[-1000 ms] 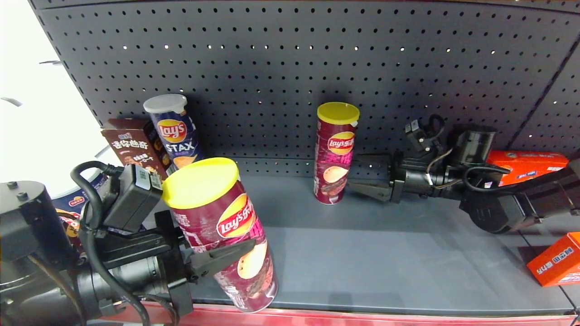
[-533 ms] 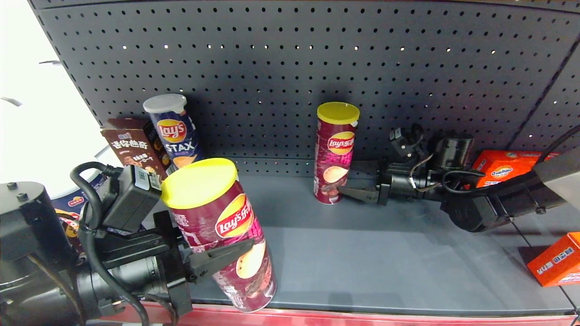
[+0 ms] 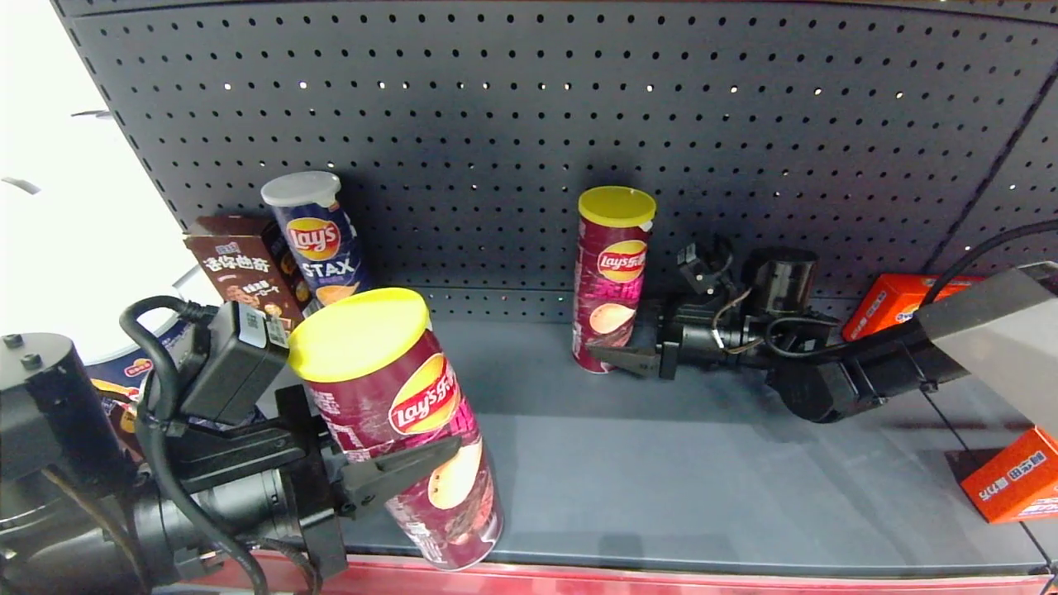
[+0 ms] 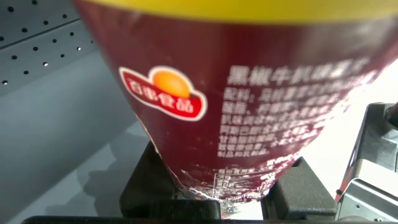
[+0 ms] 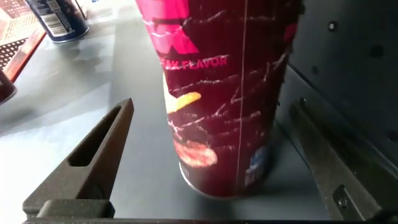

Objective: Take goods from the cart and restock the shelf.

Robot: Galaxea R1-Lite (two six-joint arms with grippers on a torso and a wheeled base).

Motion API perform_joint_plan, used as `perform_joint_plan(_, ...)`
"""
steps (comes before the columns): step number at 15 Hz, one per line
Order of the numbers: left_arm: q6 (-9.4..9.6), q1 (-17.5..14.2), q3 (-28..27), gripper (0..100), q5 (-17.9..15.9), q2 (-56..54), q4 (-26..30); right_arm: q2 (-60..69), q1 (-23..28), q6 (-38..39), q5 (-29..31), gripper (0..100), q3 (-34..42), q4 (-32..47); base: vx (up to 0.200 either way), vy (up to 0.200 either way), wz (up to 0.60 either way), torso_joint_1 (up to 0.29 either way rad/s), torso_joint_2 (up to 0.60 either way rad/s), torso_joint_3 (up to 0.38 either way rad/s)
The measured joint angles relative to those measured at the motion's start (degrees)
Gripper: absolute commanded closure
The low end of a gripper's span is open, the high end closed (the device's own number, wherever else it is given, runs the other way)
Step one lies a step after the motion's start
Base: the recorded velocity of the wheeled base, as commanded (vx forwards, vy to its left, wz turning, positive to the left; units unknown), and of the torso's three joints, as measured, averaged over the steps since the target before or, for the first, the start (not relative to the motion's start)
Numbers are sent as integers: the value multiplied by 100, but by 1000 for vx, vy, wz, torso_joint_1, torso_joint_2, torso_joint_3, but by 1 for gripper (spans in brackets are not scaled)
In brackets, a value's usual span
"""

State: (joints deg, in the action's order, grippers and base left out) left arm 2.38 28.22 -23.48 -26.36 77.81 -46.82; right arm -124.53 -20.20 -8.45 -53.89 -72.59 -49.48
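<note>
Head view: left hand (image 3: 395, 442) clamps a tilted can (image 3: 413, 397), lower left. Right hand (image 3: 620, 335) gapes wide around the central can (image 3: 616, 256).

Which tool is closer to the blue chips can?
Left. The left tool, gripping a tilted maroon chips can, is in front of the blue chips can; the right tool is farther off, around the upright maroon chips can.

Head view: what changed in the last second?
Right claw slid left along the shelf to the back can and now straddles its base, still open, nothing gripped. Left claw keeps the front can clamped, barely shifted. Back can, blue can and boxes unmoved.
</note>
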Motion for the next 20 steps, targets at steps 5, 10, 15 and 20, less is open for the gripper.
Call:
perform_joint_plan(5, 0, -2, 13, 100, 0, -13, 0, -185, -102, 20, 55, 0, -216, 9, 0, 0, 0, 0, 0, 0)
perform_joint_plan(10, -2, -5, 50, 100, 0, -28, 0, -271, -165, 20, 224, 100, -262, -104, 0, 0, 0, 0, 0, 0)
perform_joint_plan(15, -6, -37, 77, 100, -2, -87, 0, 363, -177, 20, 327, 100, 400, -99, 0, 0, 0, 0, 0, 0)
perform_joint_plan(20, -15, -218, 90, 100, 2, -276, 11, 1532, -238, 11, 534, 100, 2086, -575, 0, 0, 0, 0, 0, 0)
